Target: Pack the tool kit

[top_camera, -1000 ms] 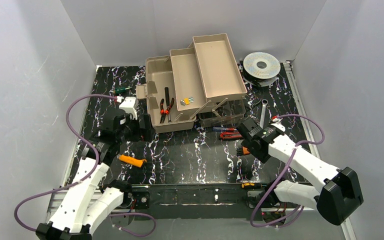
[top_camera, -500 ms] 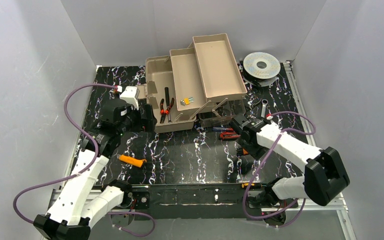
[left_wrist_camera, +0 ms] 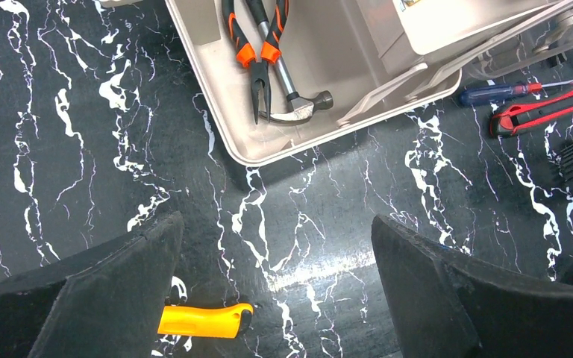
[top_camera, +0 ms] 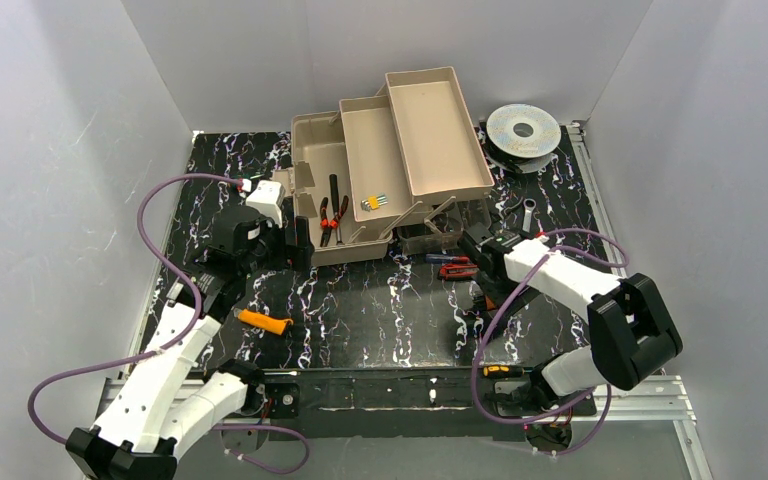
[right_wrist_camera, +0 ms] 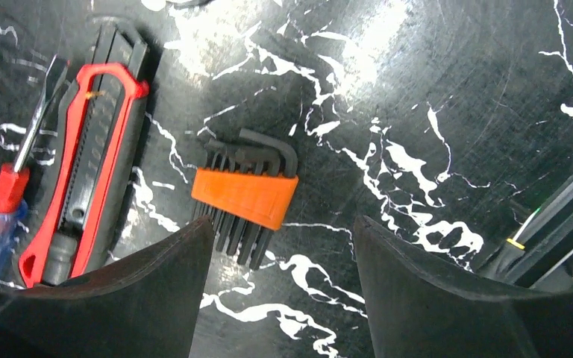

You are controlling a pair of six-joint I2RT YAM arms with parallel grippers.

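Note:
The taupe toolbox (top_camera: 310,150) stands open at the back centre with its beige trays (top_camera: 430,130) folded out. Orange-handled pliers (left_wrist_camera: 257,45) and a small hammer (left_wrist_camera: 298,104) lie in its base. My left gripper (top_camera: 293,248) is open and empty, above the mat (left_wrist_camera: 276,283) beside the box's front left corner. An orange-handled tool (left_wrist_camera: 201,319) lies by its left finger. My right gripper (top_camera: 475,250) is open and empty (right_wrist_camera: 280,283), just above an orange hex key set (right_wrist_camera: 246,195). A red utility knife (right_wrist_camera: 89,171) and a blue screwdriver (right_wrist_camera: 0,212) lie to its left.
A round silver wire spool (top_camera: 523,130) sits at the back right. A silver wrench (top_camera: 528,212) lies right of the box. A small yellow piece (top_camera: 375,202) lies in the lower tray. A yellow and black tool (top_camera: 500,370) lies at the front edge.
My right arm has lowered and turned its gripper a little over the hex keys, beside the red knife. My left gripper has hardly moved.

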